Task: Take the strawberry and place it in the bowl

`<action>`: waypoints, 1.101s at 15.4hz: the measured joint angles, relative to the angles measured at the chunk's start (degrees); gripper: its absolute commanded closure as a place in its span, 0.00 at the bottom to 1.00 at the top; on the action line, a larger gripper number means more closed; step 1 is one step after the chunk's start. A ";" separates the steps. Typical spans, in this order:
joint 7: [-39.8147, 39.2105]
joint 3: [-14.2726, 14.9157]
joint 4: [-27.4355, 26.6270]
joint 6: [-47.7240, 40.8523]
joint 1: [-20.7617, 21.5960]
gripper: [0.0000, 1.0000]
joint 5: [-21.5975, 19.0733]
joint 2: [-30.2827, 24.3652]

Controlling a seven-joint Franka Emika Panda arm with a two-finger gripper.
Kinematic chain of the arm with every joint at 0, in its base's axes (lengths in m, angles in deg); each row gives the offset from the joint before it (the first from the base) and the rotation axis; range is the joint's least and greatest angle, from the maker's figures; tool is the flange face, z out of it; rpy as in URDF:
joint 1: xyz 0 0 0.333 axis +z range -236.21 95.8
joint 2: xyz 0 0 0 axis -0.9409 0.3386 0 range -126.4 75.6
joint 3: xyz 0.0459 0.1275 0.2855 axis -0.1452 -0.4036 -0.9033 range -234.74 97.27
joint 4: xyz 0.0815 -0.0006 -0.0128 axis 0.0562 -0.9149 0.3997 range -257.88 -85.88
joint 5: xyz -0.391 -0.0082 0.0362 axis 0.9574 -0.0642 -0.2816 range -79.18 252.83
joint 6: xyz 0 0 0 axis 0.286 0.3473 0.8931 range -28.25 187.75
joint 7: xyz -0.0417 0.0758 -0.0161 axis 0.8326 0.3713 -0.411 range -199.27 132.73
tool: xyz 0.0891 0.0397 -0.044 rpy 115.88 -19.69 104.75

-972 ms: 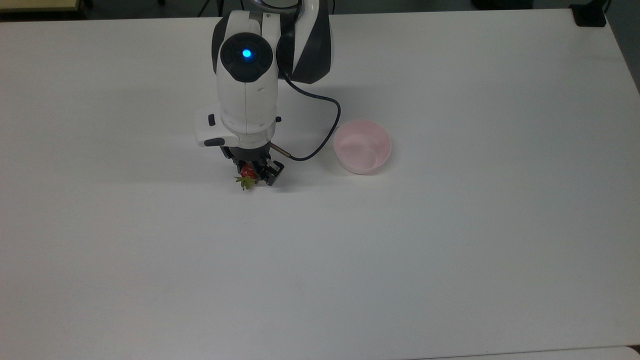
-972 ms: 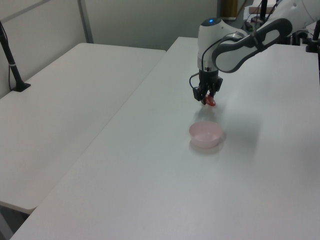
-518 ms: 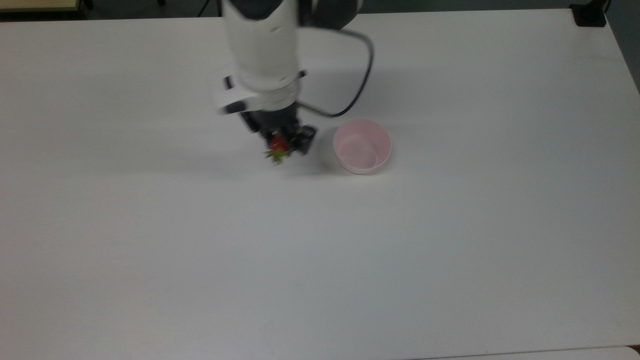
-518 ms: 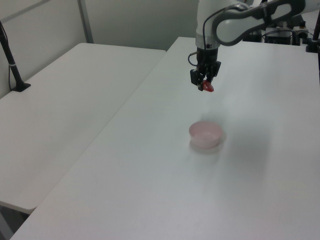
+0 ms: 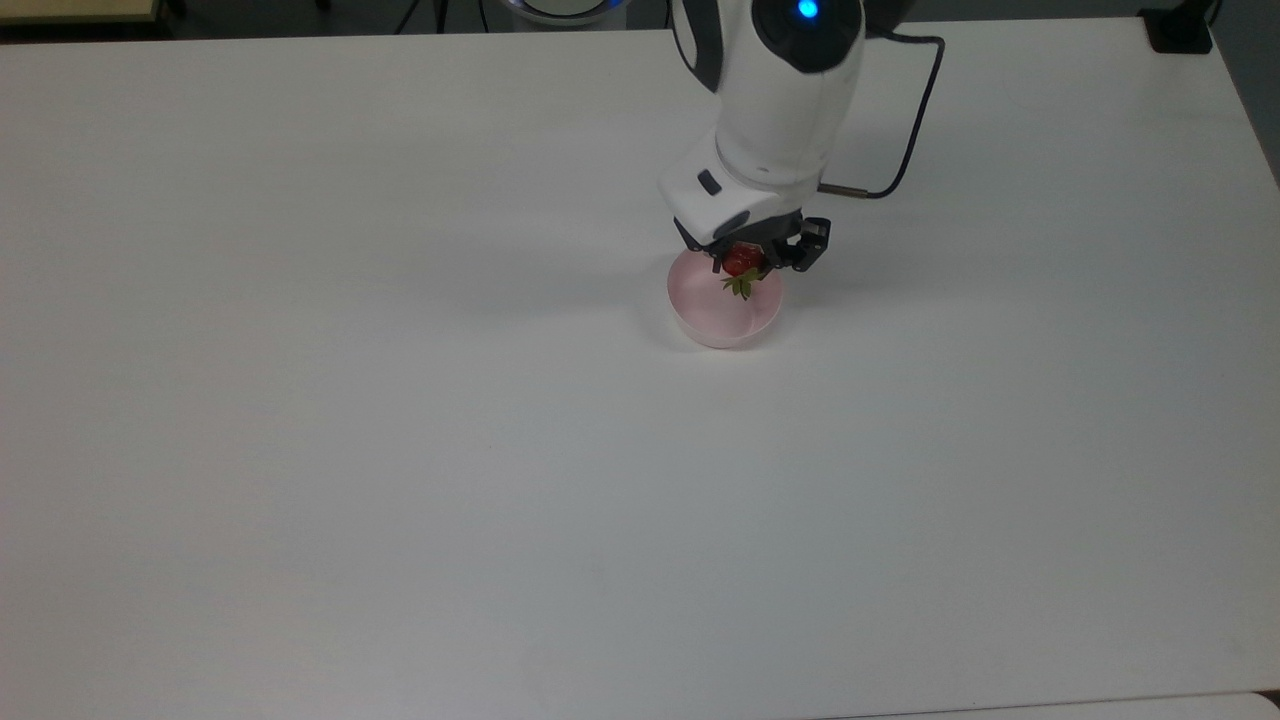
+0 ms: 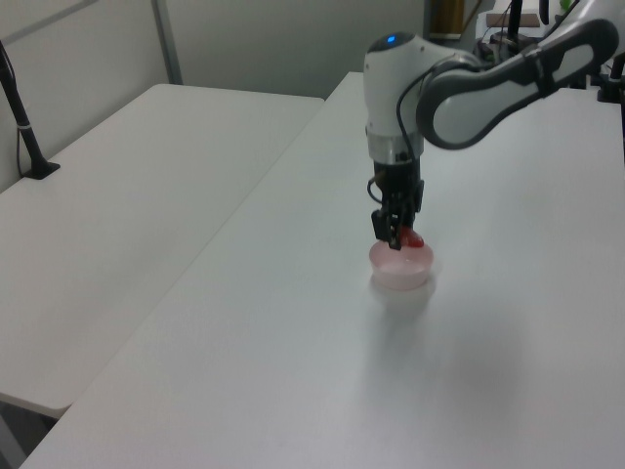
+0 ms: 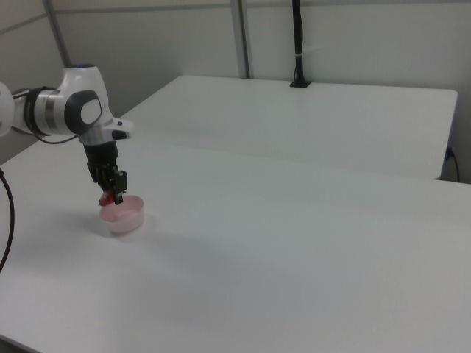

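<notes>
- Holding the strawberry (image 5: 742,262), the gripper (image 5: 752,262) hangs over the bowl (image 5: 712,322). Its two dark fingers are pressed in on the fruit from both sides.
- The strawberry is small, shiny and red. Its green leaves point down toward the inside of the bowl in the top view.
- In the left view the strawberry (image 6: 413,239) sits just at the bowl's (image 6: 400,273) top edge, on the left view's right side of the gripper (image 6: 396,237). I cannot tell if it touches the rim.
- In the right view the strawberry (image 7: 109,198) shows as a red spot under the gripper (image 7: 114,194), right above the bowl (image 7: 124,219).
- The bowl is round, pale pink and plain. It stands on the white counter (image 5: 400,450).
- The arm (image 5: 785,90) is white with dark parts. A blue light (image 5: 803,10) shines on top of it.
- A thin black cable (image 5: 915,110) loops from the arm out to the top view's right.
- Farther back in the left view, a second white table (image 6: 127,195) stands beside the counter, with a black post (image 6: 21,117) on it.
- I can see no words or labels to read.
</notes>
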 measured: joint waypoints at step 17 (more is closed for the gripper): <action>-24.42 -0.11 1.70 -14.80 -17.53 0.00 7.66 -16.10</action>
